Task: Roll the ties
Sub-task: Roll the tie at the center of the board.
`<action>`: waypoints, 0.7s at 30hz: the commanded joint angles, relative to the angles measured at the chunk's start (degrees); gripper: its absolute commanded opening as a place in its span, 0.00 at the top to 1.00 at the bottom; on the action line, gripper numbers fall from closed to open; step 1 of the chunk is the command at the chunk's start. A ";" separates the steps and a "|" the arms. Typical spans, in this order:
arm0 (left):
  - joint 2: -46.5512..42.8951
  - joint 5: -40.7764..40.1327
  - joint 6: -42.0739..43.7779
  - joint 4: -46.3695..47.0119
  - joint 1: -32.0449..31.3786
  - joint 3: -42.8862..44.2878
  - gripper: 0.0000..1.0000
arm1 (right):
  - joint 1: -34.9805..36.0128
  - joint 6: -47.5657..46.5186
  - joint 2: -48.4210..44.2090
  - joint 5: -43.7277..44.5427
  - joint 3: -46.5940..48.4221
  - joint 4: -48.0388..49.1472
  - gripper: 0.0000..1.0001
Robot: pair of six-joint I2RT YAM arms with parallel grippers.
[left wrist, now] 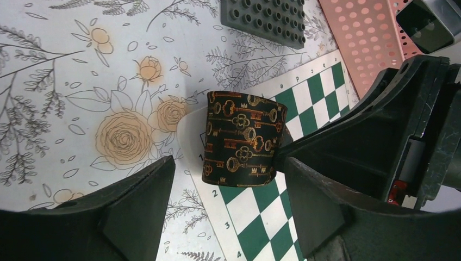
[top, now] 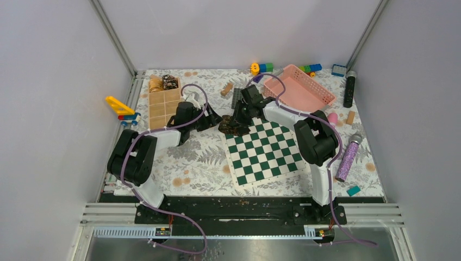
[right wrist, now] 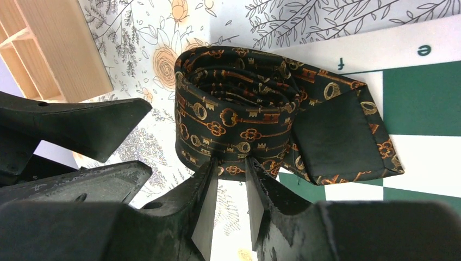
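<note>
A dark tie (right wrist: 239, 117) with gold keys is rolled into a coil and stands on the corner of the chessboard (top: 266, 152). Its wide end (right wrist: 340, 136) lies flat beside it. My right gripper (right wrist: 231, 163) has its fingers close together, pinching the coil's lower wall. My left gripper (left wrist: 228, 176) is open wide; the same coil (left wrist: 242, 138) stands just ahead of its fingertips, free of the left finger. From above, both grippers (top: 212, 117) (top: 237, 117) flank the coil (top: 231, 128). A golden coil (top: 156, 82) and a dark speckled coil (top: 170, 81) sit in the wooden organizer (top: 163, 109).
A pink basket (top: 304, 89) stands behind the right arm. A grey studded plate (left wrist: 266, 22) lies beyond the coil. A purple glittery microphone (top: 348, 157), a black cylinder (top: 349, 89) and toy blocks (top: 261, 68) lie along the right and back.
</note>
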 commanded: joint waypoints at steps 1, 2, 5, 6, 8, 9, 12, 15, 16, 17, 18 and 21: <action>1.48 4.08 1.12 4.76 -0.08 2.91 0.25 | 0.38 0.31 0.30 3.37 0.62 -1.67 0.67; 1.92 4.38 1.18 4.86 -0.31 3.15 0.25 | 0.39 0.32 0.30 3.38 0.53 -1.72 0.67; 3.05 4.83 1.29 5.06 -0.77 3.86 0.25 | 0.26 0.56 0.23 3.58 0.35 -1.79 0.67; 3.47 4.78 1.31 5.07 -0.87 4.06 0.25 | 0.30 0.64 0.25 3.64 0.32 -1.88 0.67; 4.16 4.80 1.32 5.20 -0.92 4.41 0.25 | 0.18 0.65 0.27 3.66 0.29 -2.08 0.67; 4.50 4.81 1.40 5.16 -0.92 4.63 0.25 | 0.14 0.67 0.21 3.64 0.19 -2.17 0.67; 5.55 5.64 1.41 5.33 -0.98 5.27 0.25 | 0.05 0.91 0.08 3.75 -0.39 -2.15 0.67; 6.52 6.15 1.28 5.76 -1.39 5.69 0.26 | -0.08 1.19 -0.03 3.76 -0.91 -2.03 0.68; 6.81 6.38 1.20 5.83 -1.52 5.78 0.27 | -0.08 1.27 -0.03 3.77 -1.04 -2.02 0.68; 7.01 6.61 1.16 5.90 -1.79 5.78 0.28 | -0.05 1.40 -0.11 3.76 -1.27 -2.04 0.68; 7.18 6.71 1.29 5.92 -2.06 5.74 0.29 | -0.06 1.52 -0.19 3.78 -1.56 -2.02 0.68; 7.30 6.60 1.45 6.08 -2.76 5.40 0.32 | -0.11 1.96 -0.62 4.08 -2.37 -2.05 0.68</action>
